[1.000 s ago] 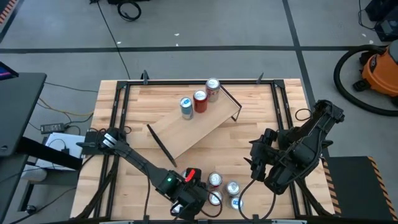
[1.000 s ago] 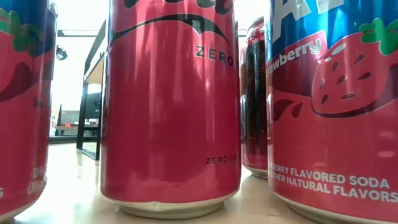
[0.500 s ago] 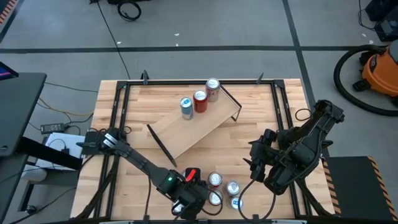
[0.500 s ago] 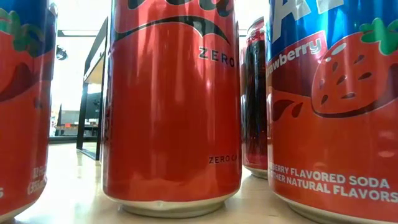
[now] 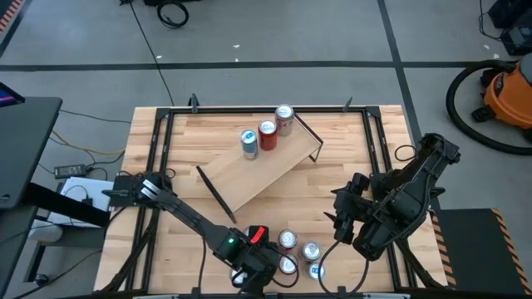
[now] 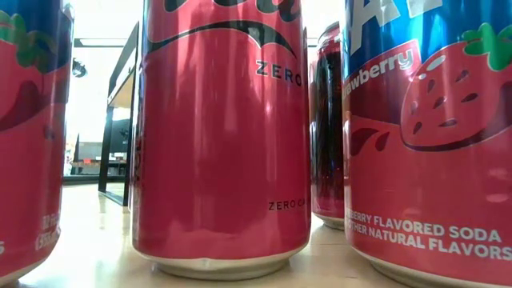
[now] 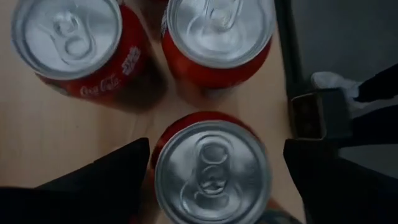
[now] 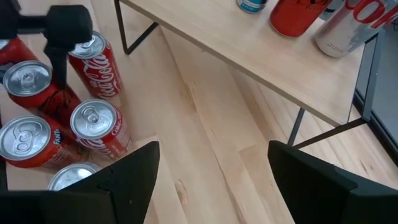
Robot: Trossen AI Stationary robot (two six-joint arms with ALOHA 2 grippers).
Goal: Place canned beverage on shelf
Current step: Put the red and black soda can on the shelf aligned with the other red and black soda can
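We see the left gripper (image 7: 211, 171) spread wide around a red can (image 7: 211, 171) at the table's near edge | right gripper (image 8: 211, 168) open, waiting nearby | shelf (image 5: 258, 170) mid-table holds three cans.

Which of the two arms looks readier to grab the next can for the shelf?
The left. Its gripper is directly above a can, open fingers either side. The right gripper hangs open over bare table, beside the cluster.
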